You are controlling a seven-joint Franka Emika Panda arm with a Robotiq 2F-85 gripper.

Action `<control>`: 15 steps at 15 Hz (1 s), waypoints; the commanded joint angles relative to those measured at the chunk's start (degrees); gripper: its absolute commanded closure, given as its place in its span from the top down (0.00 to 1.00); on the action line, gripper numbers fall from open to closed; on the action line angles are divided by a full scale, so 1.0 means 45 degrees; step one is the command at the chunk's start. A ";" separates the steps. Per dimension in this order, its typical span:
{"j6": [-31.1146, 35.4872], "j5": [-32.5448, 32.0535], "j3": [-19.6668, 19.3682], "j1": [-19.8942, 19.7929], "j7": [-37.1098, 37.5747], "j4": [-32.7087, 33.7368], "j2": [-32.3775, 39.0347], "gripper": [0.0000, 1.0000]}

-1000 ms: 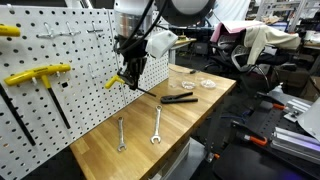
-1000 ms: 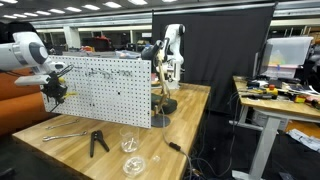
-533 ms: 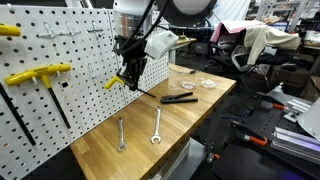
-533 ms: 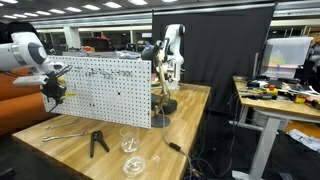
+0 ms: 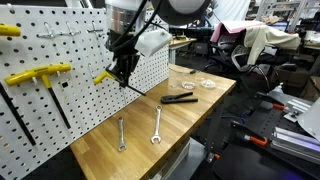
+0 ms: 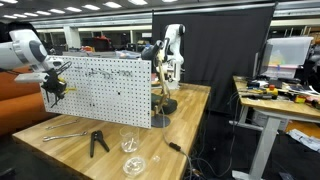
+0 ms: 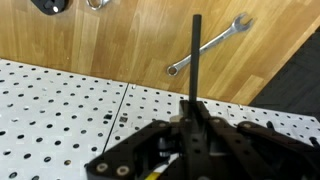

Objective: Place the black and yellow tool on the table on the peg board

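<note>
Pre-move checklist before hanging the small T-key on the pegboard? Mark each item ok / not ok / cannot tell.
1. Grip: ok. The claw is shut on the black and yellow tool; in the wrist view the shaft runs out from between the fingers.
2. Tool off the table: ok, it is held in the air in front of the peg board.
3. Handle lined up with a free hook: cannot tell, the hooks there are too small to make out.
4. Larger yellow T-handle key: ok, it hangs apart from the claw.
5. Two wrenches and pliers: ok, they lie flat on the table, below the tool.
</note>
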 commanded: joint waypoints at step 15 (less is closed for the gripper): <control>0.0417 -0.6975 -0.2047 0.2413 0.7882 0.1129 -0.0071 0.07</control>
